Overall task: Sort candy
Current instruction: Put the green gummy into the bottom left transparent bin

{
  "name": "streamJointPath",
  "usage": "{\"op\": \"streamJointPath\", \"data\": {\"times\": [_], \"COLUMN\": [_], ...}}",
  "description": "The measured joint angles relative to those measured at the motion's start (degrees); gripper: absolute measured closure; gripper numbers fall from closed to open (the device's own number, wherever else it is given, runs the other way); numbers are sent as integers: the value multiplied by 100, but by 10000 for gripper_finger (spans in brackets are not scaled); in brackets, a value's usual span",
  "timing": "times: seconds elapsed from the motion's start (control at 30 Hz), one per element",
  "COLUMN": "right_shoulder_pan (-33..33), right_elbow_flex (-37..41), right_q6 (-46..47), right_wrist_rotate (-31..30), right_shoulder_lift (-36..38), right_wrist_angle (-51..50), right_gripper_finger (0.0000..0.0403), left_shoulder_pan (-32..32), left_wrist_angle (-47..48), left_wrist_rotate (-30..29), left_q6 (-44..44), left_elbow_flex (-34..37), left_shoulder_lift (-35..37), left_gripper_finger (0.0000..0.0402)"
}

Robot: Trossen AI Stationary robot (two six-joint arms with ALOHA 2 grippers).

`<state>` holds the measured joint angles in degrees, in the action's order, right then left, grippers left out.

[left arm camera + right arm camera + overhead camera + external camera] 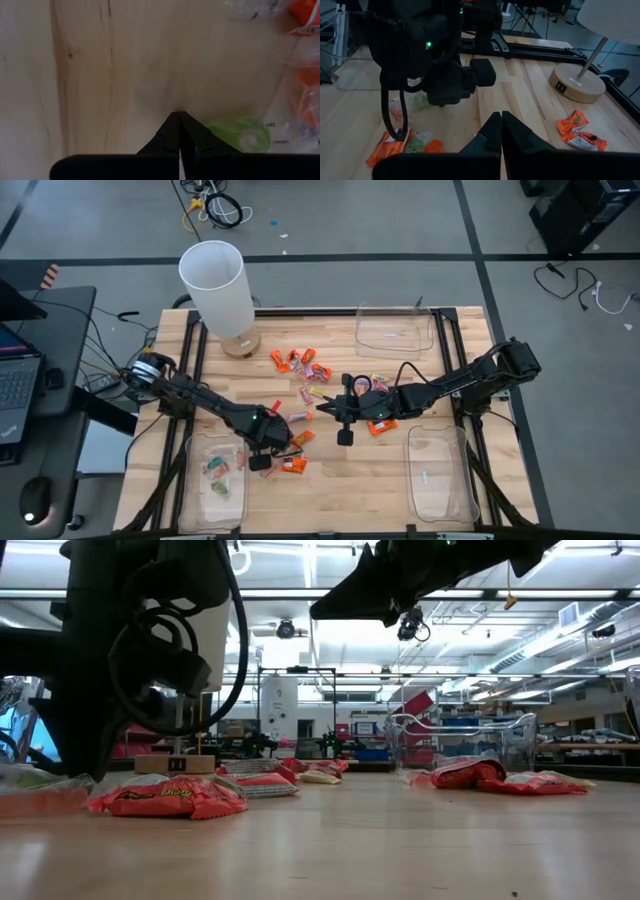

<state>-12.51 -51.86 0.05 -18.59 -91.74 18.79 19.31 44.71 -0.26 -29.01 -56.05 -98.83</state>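
- Left gripper (262, 463) sits low by the near-left tray (215, 480), fingers pressed together, nothing between them. In its wrist view the tips hover over bare wood, with a green-wrapped sweet (243, 136) just beside them, half hidden behind the finger.
- Right gripper (345, 437) is over the middle of the tabletop (340, 490), fingers together too, holding nothing.
- The candy (300, 362) is mostly scattered mid-table, from near the lamp (222, 292) base toward the right arm; a few pieces are already in the near-left tray, blurred by the clear plastic.
- Some sweets under the right arm are covered, so can't count them.
- Trays at the far-right (395, 330) and near-right (440, 475) corners; can't make out candy in them.
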Motion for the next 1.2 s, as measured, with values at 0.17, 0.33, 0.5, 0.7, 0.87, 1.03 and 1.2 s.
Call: {"op": "streamJointPath", "data": {"times": [0.17,0.33,0.5,0.7,0.87,1.03,1.2], "right_shoulder_pan": [0,0,0,0,0,0,0], "right_elbow_flex": [0,0,0,0,0,0,0], "right_q6": [0,-1,-9,-20,-22,-22,-22], "right_wrist_rotate": [0,0,0,-93,-98,-101,-101], "right_shoulder_lift": [0,0,0,0,0,0,0], "right_wrist_angle": [-1,-1,-1,-1,-3,-3,-3], "right_gripper_finger": [403,403,403,403,403,403,403], "left_shoulder_pan": [-148,-362,-674,-982,-906,-749,-682], "left_wrist_angle": [-61,-146,-219,77,505,996,1045], "left_wrist_rotate": [-280,-662,-1177,-1537,-1452,-1268,-928], "left_q6": [183,412,768,784,989,1191,1112], "left_elbow_flex": [2,4,10,-223,-631,-938,-1047], "left_shoulder_lift": [0,-7,-22,-35,-33,-29,-26], "left_gripper_finger": [401,401,401,401,401,401,401]}}
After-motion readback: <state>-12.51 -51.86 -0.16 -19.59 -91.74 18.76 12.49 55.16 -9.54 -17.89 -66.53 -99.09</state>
